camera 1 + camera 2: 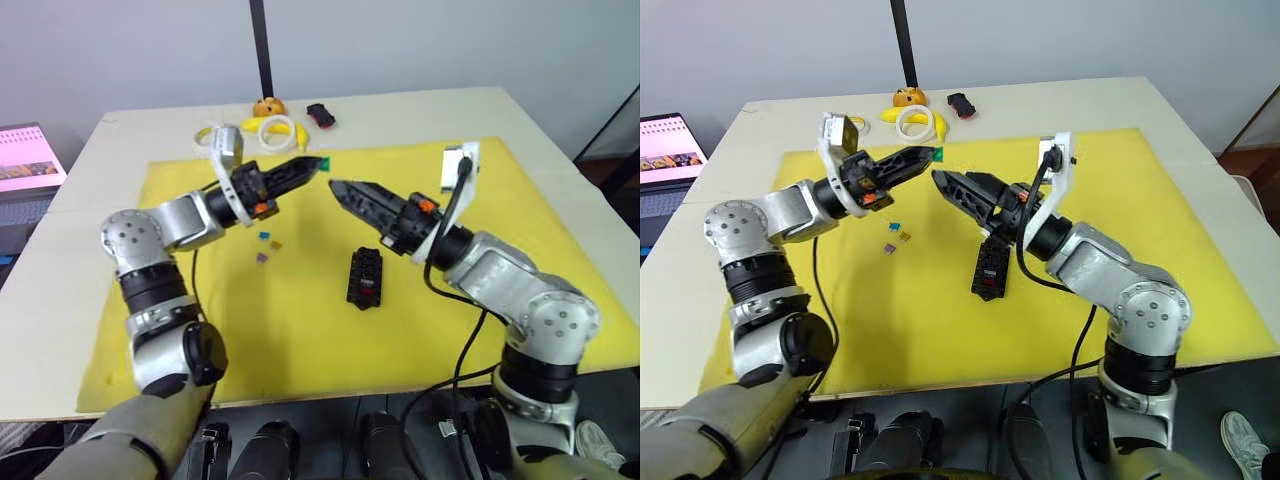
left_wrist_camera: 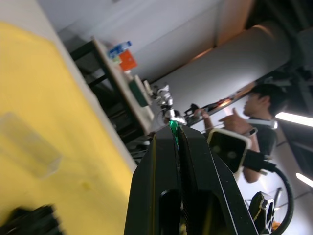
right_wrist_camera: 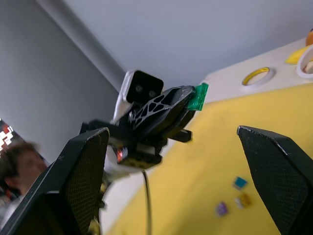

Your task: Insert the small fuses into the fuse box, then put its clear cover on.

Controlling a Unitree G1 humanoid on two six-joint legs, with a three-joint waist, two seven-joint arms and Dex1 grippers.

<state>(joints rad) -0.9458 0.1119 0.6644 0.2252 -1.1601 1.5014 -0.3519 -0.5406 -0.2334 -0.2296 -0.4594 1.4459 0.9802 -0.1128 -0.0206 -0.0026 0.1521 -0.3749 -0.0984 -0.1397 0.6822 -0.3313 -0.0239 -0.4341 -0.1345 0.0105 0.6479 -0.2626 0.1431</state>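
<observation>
Both eye views look forward and down from the head over the yellow mat (image 1: 300, 330), the fuse box (image 1: 364, 277) near frame centre in each; the left wrist view looks close along its own closed fingers, the mat at left and a person (image 2: 261, 115) at right; the right wrist view faces the left gripper (image 3: 188, 100) at close range; both wrist views share the mat.

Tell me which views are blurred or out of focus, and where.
Left wrist view: the left gripper and its green fuse are fairly crisp; the clear cover and fuse box look soft. Right wrist view: the right gripper's near fingers are fairly crisp; the person is blurred. Both eye views are evenly lit and sharp.
</observation>
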